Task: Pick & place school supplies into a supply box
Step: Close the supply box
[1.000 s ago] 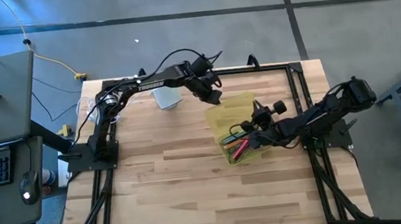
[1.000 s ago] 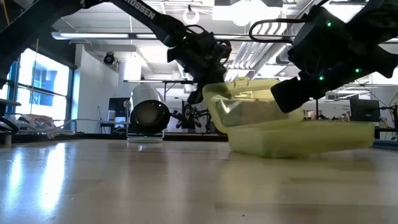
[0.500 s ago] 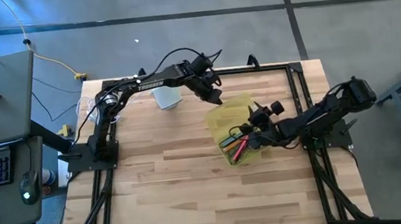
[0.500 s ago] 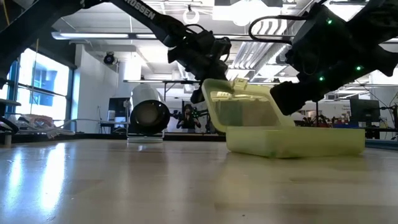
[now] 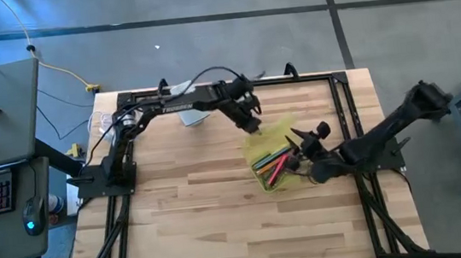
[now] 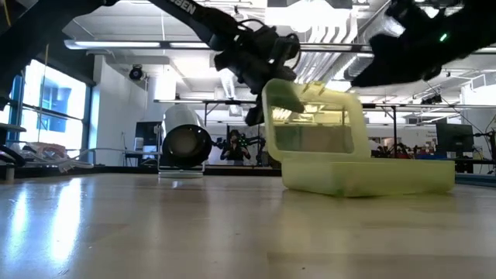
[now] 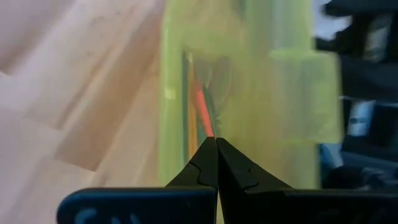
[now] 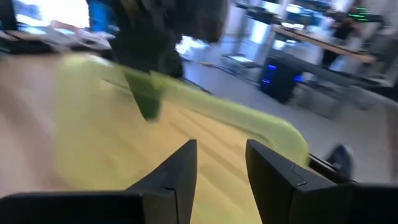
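Supply box [image 5: 273,157] sits on the wooden table [image 5: 196,210], right of centre, base flat. Its hinged lid [image 6: 314,124] stands nearly upright on the far side of the base. Pens and pencils [image 5: 273,162] (orange, pink, green, dark) lie inside the box.

Left gripper [image 5: 251,125] is at the lid's top edge, fingers pressed together, touching the lid. Right gripper [image 5: 307,148] is well above the box's right part, fingers parted, holding nothing. White cylinder [image 5: 191,112] lies behind the box, near the left arm.

School supplies [image 5: 273,162] in supply box [image 5: 264,183], between both tools.
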Robot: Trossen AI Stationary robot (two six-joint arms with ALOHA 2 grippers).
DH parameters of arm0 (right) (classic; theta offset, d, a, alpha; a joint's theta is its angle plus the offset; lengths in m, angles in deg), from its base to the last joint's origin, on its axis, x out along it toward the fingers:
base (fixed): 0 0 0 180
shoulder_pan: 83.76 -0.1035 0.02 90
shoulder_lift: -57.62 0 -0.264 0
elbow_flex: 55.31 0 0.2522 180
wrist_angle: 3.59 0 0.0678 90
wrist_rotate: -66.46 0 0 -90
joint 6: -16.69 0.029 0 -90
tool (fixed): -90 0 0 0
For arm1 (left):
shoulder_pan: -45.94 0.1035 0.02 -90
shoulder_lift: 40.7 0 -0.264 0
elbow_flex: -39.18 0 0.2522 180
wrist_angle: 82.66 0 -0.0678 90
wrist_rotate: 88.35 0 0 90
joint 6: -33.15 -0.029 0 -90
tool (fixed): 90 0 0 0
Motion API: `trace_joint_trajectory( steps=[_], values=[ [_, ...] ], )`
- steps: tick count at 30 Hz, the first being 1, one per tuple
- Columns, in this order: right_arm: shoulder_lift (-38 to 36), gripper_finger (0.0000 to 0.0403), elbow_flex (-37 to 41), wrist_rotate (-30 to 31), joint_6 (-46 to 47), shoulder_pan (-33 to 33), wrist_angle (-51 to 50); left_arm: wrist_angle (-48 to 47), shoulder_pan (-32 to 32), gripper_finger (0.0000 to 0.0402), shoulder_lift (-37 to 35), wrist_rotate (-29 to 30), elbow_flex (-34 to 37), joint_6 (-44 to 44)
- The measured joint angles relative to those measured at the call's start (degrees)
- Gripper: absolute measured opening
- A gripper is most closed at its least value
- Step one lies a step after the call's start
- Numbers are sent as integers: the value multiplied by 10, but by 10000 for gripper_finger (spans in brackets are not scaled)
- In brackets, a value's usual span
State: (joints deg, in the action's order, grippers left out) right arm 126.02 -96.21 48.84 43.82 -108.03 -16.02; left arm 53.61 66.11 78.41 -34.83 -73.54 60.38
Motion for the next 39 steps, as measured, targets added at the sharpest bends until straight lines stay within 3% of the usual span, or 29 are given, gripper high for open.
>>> trace_joint_trajectory(
  steps=[7,13,16,21,23,29,39],
  values=[
    [-106,122,0,-25,-41,-76,0,1,-76,28,0,78,0,0],
    [-142,122,0,-34,-37,-110,0,3,-141,28,8,146,1,6],
    [-139,122,0,-87,-11,-112,-4,11,-166,28,7,183,0,19],
    [-110,122,0,-236,57,-102,-47,18,-200,28,7,270,0,38],
    [-90,122,0,-258,86,-99,-63,15,-210,28,7,296,0,46],
    [-29,122,0,-263,154,-87,-80,26,-226,28,36,311,1,76],
    [80,122,-1,-351,220,-78,-98,50,-225,28,71,267,-1,89]
  ],
)
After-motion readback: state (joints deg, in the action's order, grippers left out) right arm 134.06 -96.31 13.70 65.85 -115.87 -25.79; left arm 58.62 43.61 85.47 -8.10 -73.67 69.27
